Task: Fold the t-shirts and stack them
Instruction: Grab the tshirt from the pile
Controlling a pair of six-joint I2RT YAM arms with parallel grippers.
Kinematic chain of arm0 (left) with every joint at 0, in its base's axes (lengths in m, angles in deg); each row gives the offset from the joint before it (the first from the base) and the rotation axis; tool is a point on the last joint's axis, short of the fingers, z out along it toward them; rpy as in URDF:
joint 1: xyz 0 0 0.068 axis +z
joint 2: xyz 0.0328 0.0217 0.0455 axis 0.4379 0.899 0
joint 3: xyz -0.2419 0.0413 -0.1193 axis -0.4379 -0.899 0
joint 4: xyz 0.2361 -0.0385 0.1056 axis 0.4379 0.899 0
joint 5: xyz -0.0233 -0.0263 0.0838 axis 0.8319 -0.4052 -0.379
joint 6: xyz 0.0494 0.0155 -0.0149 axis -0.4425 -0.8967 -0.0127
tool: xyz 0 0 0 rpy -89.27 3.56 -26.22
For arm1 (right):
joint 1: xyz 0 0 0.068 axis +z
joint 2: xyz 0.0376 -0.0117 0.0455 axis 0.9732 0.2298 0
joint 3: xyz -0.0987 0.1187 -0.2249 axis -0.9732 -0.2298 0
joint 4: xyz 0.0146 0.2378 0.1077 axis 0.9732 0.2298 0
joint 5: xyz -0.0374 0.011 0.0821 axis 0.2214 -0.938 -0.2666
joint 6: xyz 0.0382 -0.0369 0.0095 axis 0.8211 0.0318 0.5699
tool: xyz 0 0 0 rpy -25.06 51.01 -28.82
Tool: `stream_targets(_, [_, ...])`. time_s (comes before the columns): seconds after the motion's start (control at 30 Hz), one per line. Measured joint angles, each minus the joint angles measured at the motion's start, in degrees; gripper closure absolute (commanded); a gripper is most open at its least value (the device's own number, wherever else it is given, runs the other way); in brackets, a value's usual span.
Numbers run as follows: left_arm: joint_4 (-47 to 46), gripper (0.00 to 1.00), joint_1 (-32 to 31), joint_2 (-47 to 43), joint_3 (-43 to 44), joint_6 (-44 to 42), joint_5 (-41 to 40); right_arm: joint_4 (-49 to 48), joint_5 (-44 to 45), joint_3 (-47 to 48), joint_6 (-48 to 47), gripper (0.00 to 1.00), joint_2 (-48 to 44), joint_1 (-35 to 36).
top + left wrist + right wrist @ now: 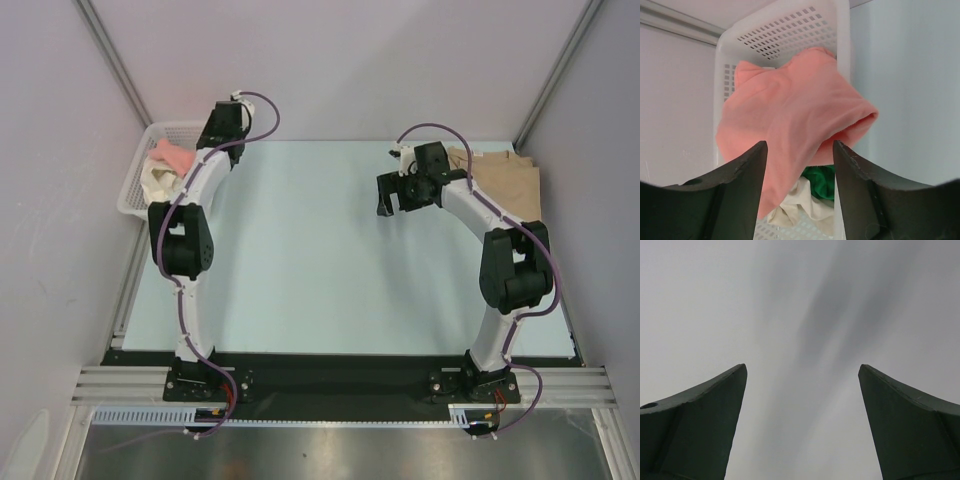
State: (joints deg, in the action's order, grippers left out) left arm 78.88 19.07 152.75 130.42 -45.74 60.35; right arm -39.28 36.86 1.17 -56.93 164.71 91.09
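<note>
Salmon-pink t-shirt (unlabelled) fills basket before left tool.

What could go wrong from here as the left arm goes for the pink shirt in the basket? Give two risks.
1. The salmon-pink shirt lies bunched over the green shirt and cream shirt; the open left gripper might pinch or drag those too.
2. The basket sits at the table's far left edge; a snagged pull might tip or shift it.

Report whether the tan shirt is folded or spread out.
Folded: the tan shirt lies as a compact, straight-edged rectangle at the table's far right, partly hidden by the right arm.
</note>
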Motion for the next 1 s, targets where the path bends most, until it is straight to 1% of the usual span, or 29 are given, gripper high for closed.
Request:
stream_targets(0.1, [0.09,0.49,0.28,0.02,0.00,0.04,0.07,0.00,0.35,-0.52,-0.04,0.00,0.00,0.00])
stream_targets(0.13, [0.09,0.56,0.35,0.02,0.00,0.04,0.09,-0.17,0.52,-0.76,-0.13,0.00,0.00,0.02])
stream_targets(0.17, [0.09,0.58,0.46,0.02,0.00,0.02,0.09,-0.24,0.66,-1.03,-0.20,0.00,0.00,0.02])
stream_targets(0.23, [0.26,0.60,0.66,0.02,0.00,-0.02,0.17,-0.35,0.98,-1.46,-0.22,0.00,0.00,0.11])
stream_targets(0.33, [0.31,0.59,0.92,0.04,0.00,-0.04,0.42,-0.44,1.36,-1.90,-0.37,0.00,0.00,0.31])
stream_targets(0.47, [0.39,0.64,1.18,0.15,-0.24,-0.11,0.59,-0.57,1.64,-1.95,-0.46,0.00,0.00,0.61])
stream_targets(0.6, [0.90,0.66,1.46,0.79,-0.33,-0.52,1.09,-0.81,2.21,-1.95,-1.03,0.00,0.00,0.98])
stream_targets(0.67, [1.16,0.70,1.68,1.31,-0.33,-0.66,1.57,-0.94,2.49,-1.95,-1.25,0.00,0.00,1.18])
stream_targets(0.73, [1.42,0.76,1.97,2.01,-0.33,-1.03,2.12,-0.96,2.64,-1.95,-1.33,0.00,0.00,1.29])
stream_targets(0.83, [1.81,0.89,2.38,2.69,-0.44,-1.25,2.56,-1.07,3.08,-1.95,-1.51,0.00,0.00,1.57])
stream_targets(0.9, [2.10,1.00,2.58,2.84,-0.44,-1.42,2.75,-1.22,3.19,-1.95,-1.53,0.00,0.00,1.81])
stream_targets(1.0, [2.16,1.00,2.75,2.86,-0.44,-1.42,3.19,-1.38,3.78,-1.95,-1.84,0.00,0.00,2.38])
